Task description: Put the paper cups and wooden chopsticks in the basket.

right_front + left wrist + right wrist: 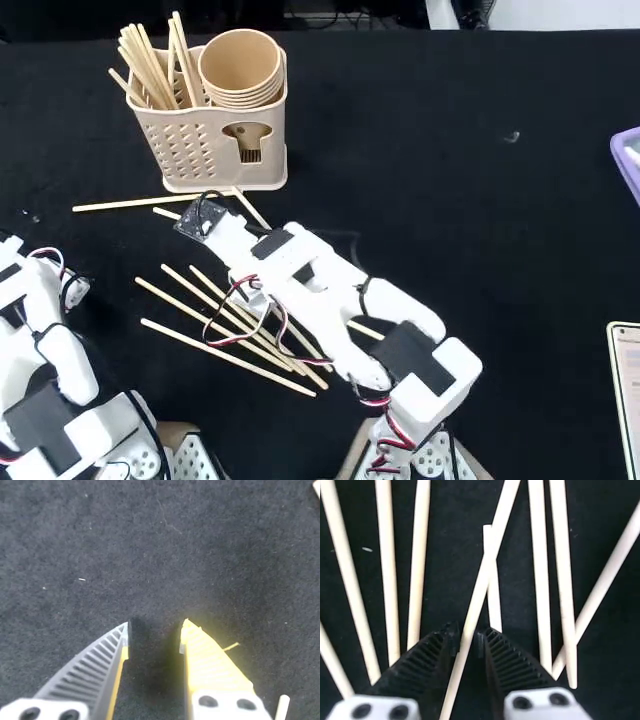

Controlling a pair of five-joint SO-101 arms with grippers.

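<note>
A beige basket [215, 150] stands at the back left, holding stacked paper cups [240, 68] and several upright wooden chopsticks [150, 65]. More chopsticks [215, 320] lie fanned out on the black cloth, and the right arm [300, 280] stretches over them. My right gripper [468, 636] is closing on one slanted chopstick [485, 575] that crosses over another. Other chopsticks [385, 570] lie flat on both sides of it. The left arm [50, 380] sits at the near left. My left gripper [154, 630] hangs open over bare cloth.
Three loose chopsticks [130, 203] lie just in front of the basket. A purple object [628, 160] pokes in at the right edge, and a white flat item [625, 400] lies farther forward on that side. The black cloth [450, 200] between them and the arm is bare.
</note>
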